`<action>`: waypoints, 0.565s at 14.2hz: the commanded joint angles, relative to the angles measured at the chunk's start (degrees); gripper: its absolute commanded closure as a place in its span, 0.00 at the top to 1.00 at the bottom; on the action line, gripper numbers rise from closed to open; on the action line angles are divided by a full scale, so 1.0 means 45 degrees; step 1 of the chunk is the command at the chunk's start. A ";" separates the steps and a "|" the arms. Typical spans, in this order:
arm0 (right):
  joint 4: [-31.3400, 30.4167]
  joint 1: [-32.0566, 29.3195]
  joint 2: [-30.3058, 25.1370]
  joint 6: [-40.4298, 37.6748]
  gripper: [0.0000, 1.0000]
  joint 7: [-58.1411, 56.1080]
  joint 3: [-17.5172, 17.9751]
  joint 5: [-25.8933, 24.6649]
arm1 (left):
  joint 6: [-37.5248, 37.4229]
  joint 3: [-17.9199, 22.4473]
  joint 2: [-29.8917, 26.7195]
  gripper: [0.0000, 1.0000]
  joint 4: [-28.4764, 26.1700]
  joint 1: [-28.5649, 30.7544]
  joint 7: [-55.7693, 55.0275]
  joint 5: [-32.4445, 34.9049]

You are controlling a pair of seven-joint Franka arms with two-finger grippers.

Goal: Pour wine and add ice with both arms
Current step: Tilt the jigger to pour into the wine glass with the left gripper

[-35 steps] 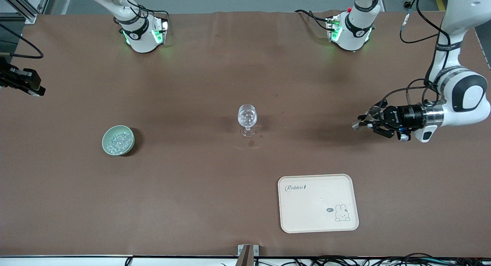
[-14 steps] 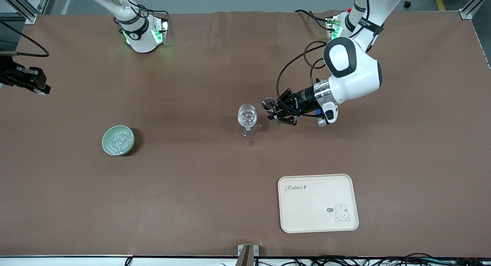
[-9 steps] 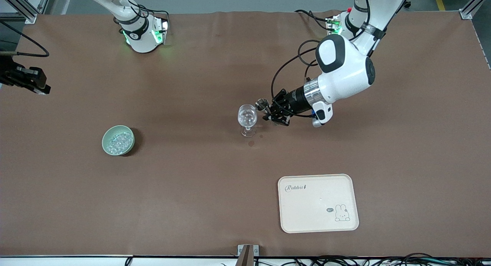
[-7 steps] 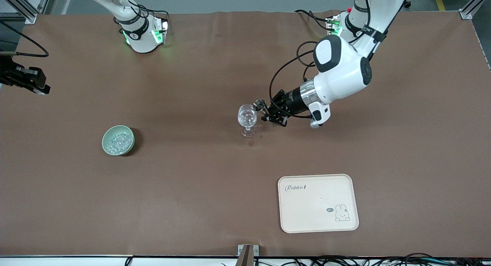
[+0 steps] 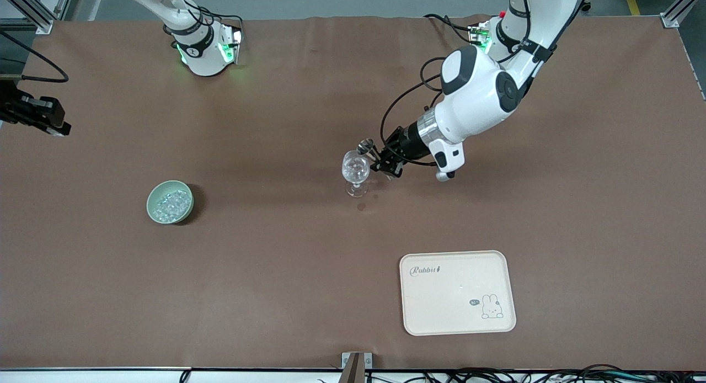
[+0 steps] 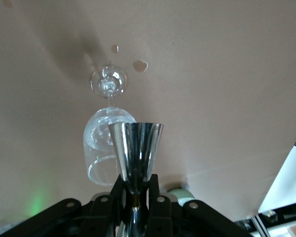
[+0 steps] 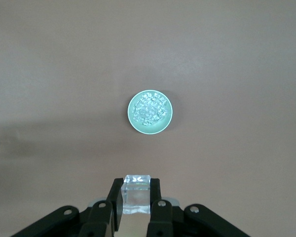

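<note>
1. Table (image 5: 276, 294): brown surface carrying one stemmed glass (image 5: 355, 172), one pale green bowl (image 5: 170, 202) and one cream tray (image 5: 458, 292). All three stand well apart from one another.
2. Ice (image 5: 171, 202): many small clear chunks lie heaped in the bowl, toward the right arm's end of the table. Further clear pieces glint inside the glass bowl.
3. Left hand (image 5: 379, 160): clamped on the narrow waist of one metal jigger (image 5: 365, 146), held tilted just above the rim of the glass. In the left wrist view the jigger (image 6: 135, 153) overlaps the glass (image 6: 104, 150).
4. Right hand (image 7: 136, 200): closed on one clear cube (image 7: 136, 194), held high over the table with the bowl (image 7: 150, 112) below it; this arm waits.
5. Obstructions: nothing stands between the glass and the bowl. Two small dark spots mark the table beside the glass foot.
6. Edges: the tray sits near the table edge closest to the front camera; open surface surrounds the glass on every side.
</note>
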 commanded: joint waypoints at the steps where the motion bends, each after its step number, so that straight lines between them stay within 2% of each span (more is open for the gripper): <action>1: -0.0047 -0.0123 -0.0139 -0.0106 0.01 -0.0008 0.0006 0.0114 | 0.0143 -0.0141 0.0675 0.00 0.0908 -0.0136 -0.1612 0.2023; 4: -0.0066 -0.0084 -0.0139 -0.0087 0.01 -0.0008 0.0025 0.0114 | 0.0123 -0.0257 0.0931 0.00 0.1145 -0.0215 -0.2906 0.3980; 8: -0.0066 -0.0064 -0.0119 -0.0106 0.01 -0.0008 0.0025 0.0114 | -0.0150 -0.0375 0.0872 0.00 0.1067 -0.0196 -0.2927 0.4725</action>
